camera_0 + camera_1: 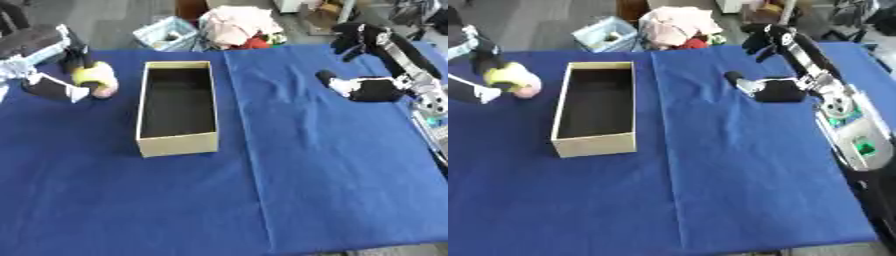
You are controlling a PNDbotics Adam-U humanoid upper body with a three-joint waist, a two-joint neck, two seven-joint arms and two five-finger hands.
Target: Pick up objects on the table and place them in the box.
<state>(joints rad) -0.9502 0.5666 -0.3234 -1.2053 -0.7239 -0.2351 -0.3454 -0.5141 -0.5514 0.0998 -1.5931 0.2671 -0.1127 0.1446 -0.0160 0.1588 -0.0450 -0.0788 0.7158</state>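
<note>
I count one box (pixel 178 107), open-topped, tan outside and dark inside, standing on the blue-covered worktop (pixel 332 170) with nothing in it that I can see. I count one toy (pixel 94 76), yellow with a pink end, just left of the box. My left hand (pixel 61 89) has its fingers curled round that toy. My right hand (pixel 765 88) hangs over the cloth well right of the box, fingers open, holding nothing
</note>
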